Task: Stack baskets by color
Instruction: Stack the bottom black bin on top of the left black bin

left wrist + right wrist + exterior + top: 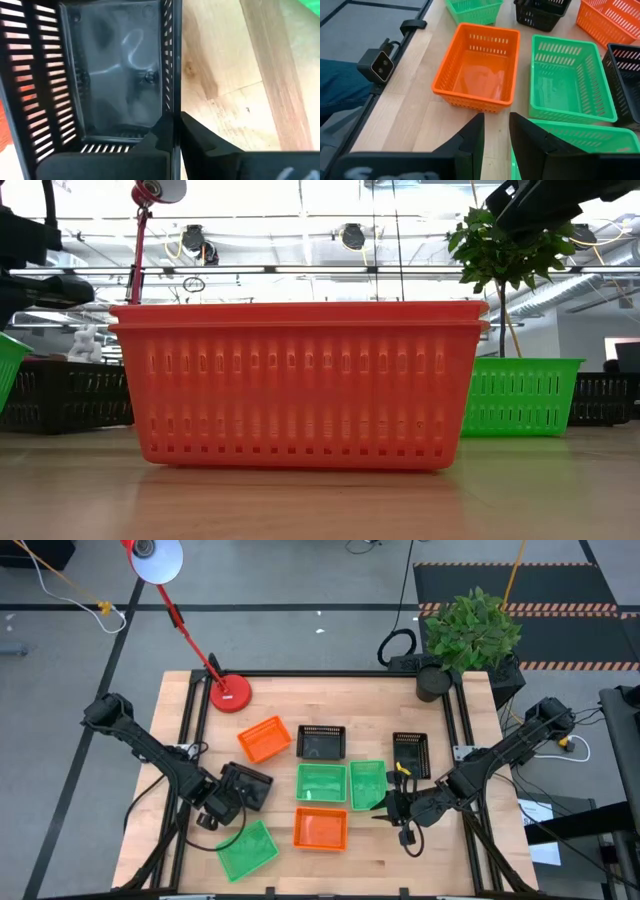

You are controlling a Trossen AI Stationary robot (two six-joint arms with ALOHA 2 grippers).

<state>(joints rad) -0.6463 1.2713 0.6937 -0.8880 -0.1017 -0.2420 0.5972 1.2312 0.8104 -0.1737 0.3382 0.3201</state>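
Several baskets lie on the wooden table: orange, orange [264,738], black [321,742], black [411,754], green [321,783], green [367,784], green [247,848]. An orange one [320,828] near the front shows a double rim [300,317] in the low view. My left gripper [236,797] points down, shut on a third black basket [250,783] at the left. My right gripper [496,135] is open at the near corner of the right-hand green basket [580,135]. One finger stands over its inside and one outside. Whether they touch it I cannot tell. My left gripper pinches one side wall [173,100] of the black basket, close to a corner, with one finger [152,142] inside and the other [202,137] outside. The fingers come from above, pointing down. The basket sits level, open side up.
A red lamp base [230,693] stands at the far left and a potted plant [465,635] at the far right corner. A small camera [382,65] sits on the table's near frame rail, with a person's blue-clad leg [340,87] beyond it. Bare wood [450,850] lies at the near right.
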